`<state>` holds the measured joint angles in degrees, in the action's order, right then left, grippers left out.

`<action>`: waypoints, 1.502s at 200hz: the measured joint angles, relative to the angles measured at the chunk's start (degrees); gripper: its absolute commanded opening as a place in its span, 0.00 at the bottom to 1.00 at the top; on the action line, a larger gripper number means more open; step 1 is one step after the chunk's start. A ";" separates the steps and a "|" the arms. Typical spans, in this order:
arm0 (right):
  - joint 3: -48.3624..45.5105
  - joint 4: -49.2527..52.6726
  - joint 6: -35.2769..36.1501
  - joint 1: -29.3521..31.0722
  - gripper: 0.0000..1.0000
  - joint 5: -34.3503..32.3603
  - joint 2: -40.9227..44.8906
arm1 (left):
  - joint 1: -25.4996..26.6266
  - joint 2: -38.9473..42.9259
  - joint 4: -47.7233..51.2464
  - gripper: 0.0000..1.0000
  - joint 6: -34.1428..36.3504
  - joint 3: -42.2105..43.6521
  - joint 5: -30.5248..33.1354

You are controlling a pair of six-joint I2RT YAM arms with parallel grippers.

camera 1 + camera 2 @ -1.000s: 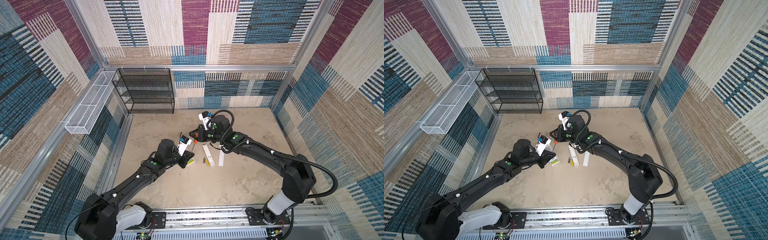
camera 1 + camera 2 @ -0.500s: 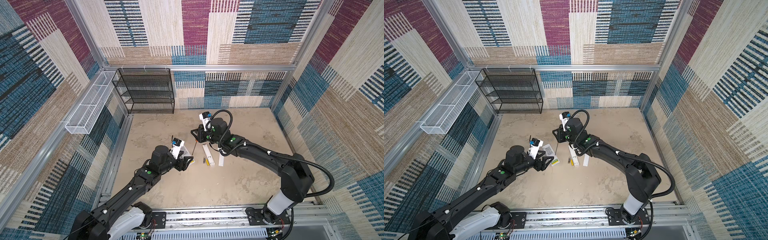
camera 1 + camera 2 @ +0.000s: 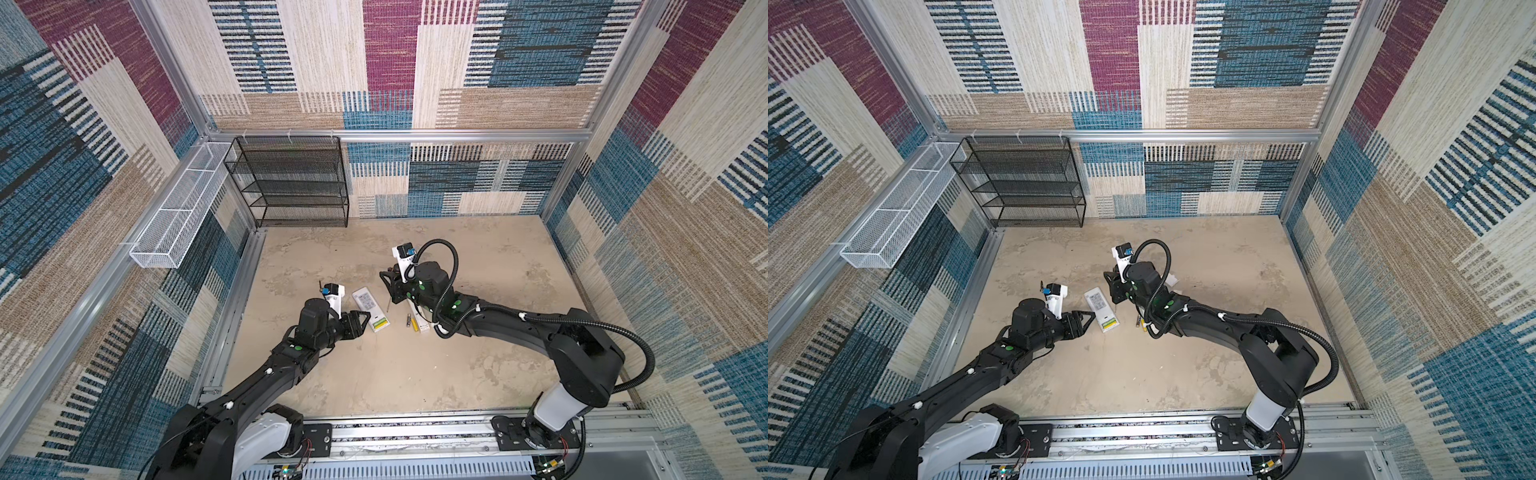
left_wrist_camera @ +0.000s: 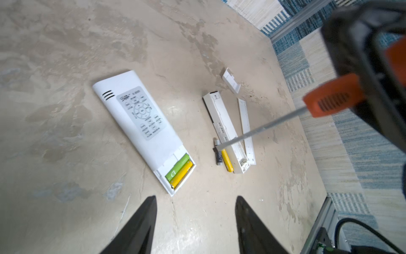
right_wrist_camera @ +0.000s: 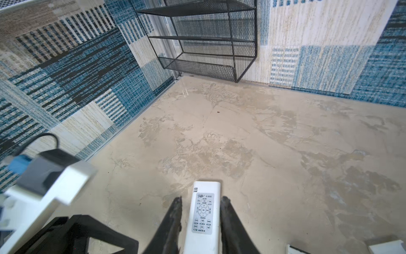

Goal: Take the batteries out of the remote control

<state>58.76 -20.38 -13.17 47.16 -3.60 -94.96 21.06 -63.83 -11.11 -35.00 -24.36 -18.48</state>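
A white remote control lies face up on the floor, also seen in both top views. Its end compartment is open and holds a green battery and a yellow one. My left gripper is open just short of that end, touching nothing. A dark battery and a yellow battery lie loose beside a narrow white remote. My right gripper is shut on the orange-handled screwdriver. The screwdriver's tip hangs between the white remote control and the loose dark battery.
Two white cover pieces lie by the narrow remote. A black wire shelf stands at the back left. A white wire basket hangs on the left wall. A metal rail runs along the front.
My left gripper has drawn back off the remote toward the near left, uncovering it. My right gripper with the screwdriver has shifted a little nearer and lower.
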 measured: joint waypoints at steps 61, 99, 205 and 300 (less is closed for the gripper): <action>0.76 -2.32 1.40 0.76 0.00 -1.62 -3.56 | -1.05 -9.86 0.72 0.53 -9.29 -4.37 -2.80; 1.27 -1.60 0.07 0.87 0.00 -3.50 -4.28 | -1.03 -13.49 2.49 0.50 -12.02 -5.11 -2.67; 1.27 -0.74 -0.31 0.98 0.00 -3.45 -6.10 | -0.92 -20.44 1.51 0.44 -14.56 -5.49 -4.24; 1.62 1.14 -0.33 0.98 0.00 -2.45 -6.80 | -0.92 -22.12 -0.55 0.41 -14.97 -5.81 -4.70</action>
<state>60.38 -19.25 -13.50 48.14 -6.04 -101.75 20.14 -85.95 -11.66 -49.98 -30.17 -23.18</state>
